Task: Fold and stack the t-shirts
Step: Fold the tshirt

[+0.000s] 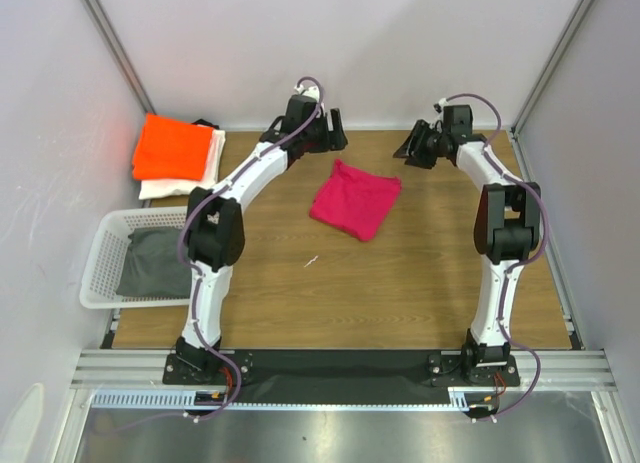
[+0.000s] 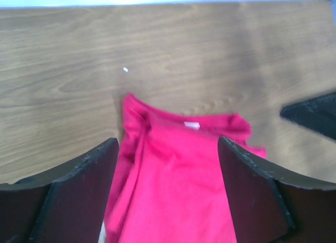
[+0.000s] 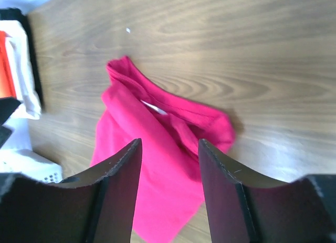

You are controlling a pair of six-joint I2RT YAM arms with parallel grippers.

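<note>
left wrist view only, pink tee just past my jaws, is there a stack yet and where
Observer: Yes. An orange tee lies folded on a white tee in the far left corner.
Operator: is the pink one touching that stack
Observer: No. The pink tee lies alone in the middle, well apart from it.
Operator: what are the right jaws doing
Observer: They stand open, holding nothing, at the far right, aimed at the pink tee.

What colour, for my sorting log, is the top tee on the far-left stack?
The top tee is bright orange, over a white tee; clearest from top external.
</note>
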